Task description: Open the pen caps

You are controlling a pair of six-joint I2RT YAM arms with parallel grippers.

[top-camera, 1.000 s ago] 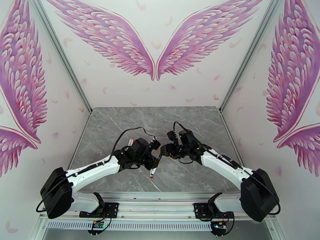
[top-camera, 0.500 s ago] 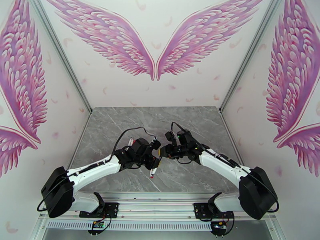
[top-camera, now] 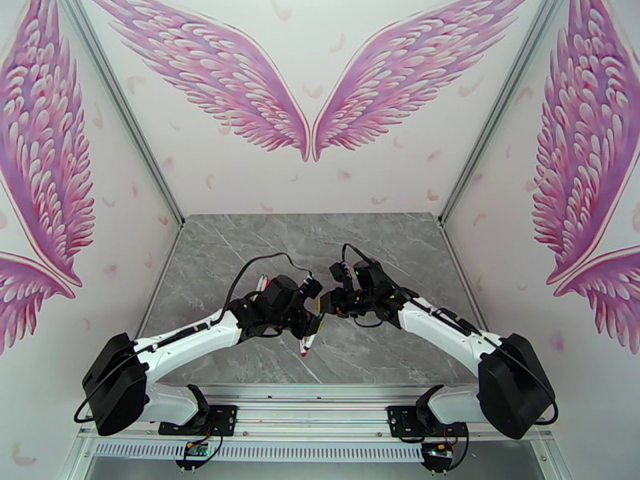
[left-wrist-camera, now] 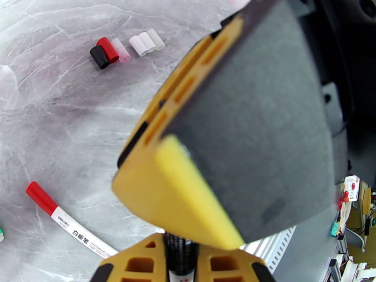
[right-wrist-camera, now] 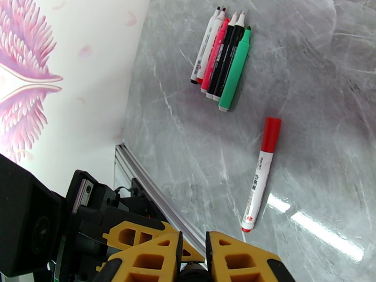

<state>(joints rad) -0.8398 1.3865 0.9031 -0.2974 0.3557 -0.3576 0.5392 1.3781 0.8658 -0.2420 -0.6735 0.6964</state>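
Mid-job on this one: the left jaws are clamped tight on a black pen (left-wrist-camera: 181, 254), gripping the barrel so it can't slip. The right jaws are closed down to almost nothing on something dark. I'd guess it's the cap end of that same pen, since the two arms meet nose to nose over the middle of the desk (right-wrist-camera: 324, 66), but it's too dark in there to be sure. That setup makes sense to me – one side anchors, the other pulls the cap straight off. The loose caps (left-wrist-camera: 109, 51) (black, red, a pinkish one, then three pale ones) are lined up together on the desk, well apart from the row of uncapped pens (right-wrist-camera: 220, 57). One red-capped pen (right-wrist-camera: 257, 189) lies alone with its red cap (right-wrist-camera: 271, 135) on – likely next in line.
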